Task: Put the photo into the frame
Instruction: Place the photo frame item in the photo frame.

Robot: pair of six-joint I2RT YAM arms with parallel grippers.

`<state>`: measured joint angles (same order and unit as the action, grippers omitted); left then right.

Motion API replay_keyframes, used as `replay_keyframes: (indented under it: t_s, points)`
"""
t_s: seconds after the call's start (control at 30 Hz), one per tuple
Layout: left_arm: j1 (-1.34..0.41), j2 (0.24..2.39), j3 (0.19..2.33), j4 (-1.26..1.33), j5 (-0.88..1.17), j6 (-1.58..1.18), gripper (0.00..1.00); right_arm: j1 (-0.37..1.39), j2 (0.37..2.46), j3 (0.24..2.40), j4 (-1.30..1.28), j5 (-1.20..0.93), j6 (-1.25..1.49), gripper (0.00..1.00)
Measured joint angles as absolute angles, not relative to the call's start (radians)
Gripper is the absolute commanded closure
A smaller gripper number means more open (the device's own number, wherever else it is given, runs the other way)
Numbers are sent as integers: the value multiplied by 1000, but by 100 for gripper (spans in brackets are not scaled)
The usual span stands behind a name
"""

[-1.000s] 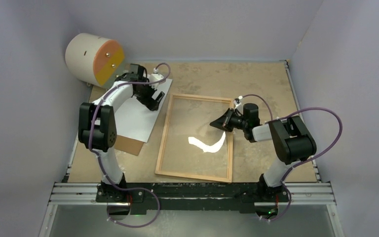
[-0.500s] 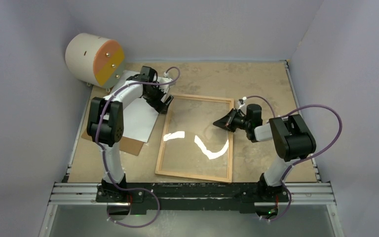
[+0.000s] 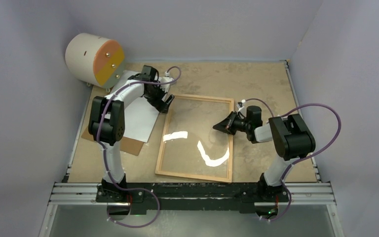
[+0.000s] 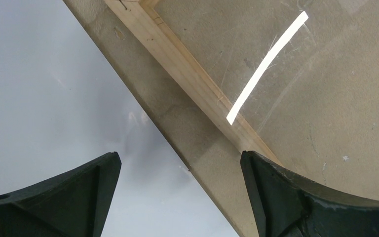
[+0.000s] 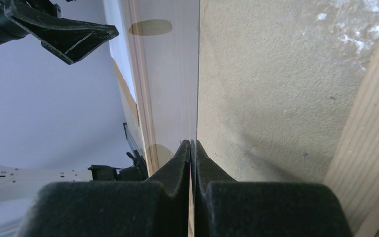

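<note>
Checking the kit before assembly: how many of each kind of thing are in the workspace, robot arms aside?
Wooden frame: 1
Clear pane: 1
Photo, white back up: 1
Brown board: 1
Drum: 1
Total: 5

Pale-wood frame [image 3: 192, 176], white photo [image 3: 138, 123], speckled tan table [image 3: 266, 84].

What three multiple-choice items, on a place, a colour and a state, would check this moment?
1. Relative to the frame, the photo lies: A inside it; B left of it, on the brown backing sheet; C right of it.
2. The photo's upturned side is: A blue; B white; C brown.
3. The left gripper is: A open; B shut on the photo; C shut on the frame.
Key: B, it rests on that sheet beside the frame; B, plain white shows; A, its jaws stand wide apart.
</note>
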<state>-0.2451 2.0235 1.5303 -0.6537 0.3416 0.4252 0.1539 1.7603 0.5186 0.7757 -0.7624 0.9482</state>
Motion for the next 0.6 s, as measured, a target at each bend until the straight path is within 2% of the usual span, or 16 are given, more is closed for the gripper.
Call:
replay_keyframes:
  t_s: [0.6]
  points:
    - [-271, 2058, 1575, -654, 332, 411, 0, 112, 1738, 474, 763, -758, 950, 100]
